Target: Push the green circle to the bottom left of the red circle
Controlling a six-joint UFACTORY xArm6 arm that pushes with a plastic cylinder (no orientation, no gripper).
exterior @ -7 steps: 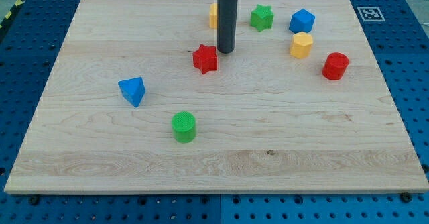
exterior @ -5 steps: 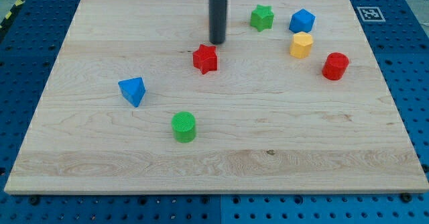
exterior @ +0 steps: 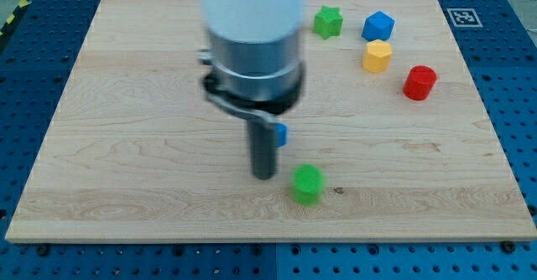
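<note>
The green circle (exterior: 307,184) lies low on the board, just right of centre. My tip (exterior: 264,176) rests on the board right beside its left side; I cannot tell whether they touch. The red circle (exterior: 419,83) stands far off toward the view's upper right. The green circle is below and well to the left of it. The arm's wide body hides the middle of the board above the rod.
A green star (exterior: 328,21), a blue block (exterior: 378,25) and a yellow block (exterior: 377,55) stand at the top right, near the red circle. A piece of the blue triangle (exterior: 281,134) peeks out right of the rod. The red star is hidden.
My tip has moved from the top centre down to the lower middle. The green circle has shifted right and slightly down. The blue triangle has left its spot on the left.
</note>
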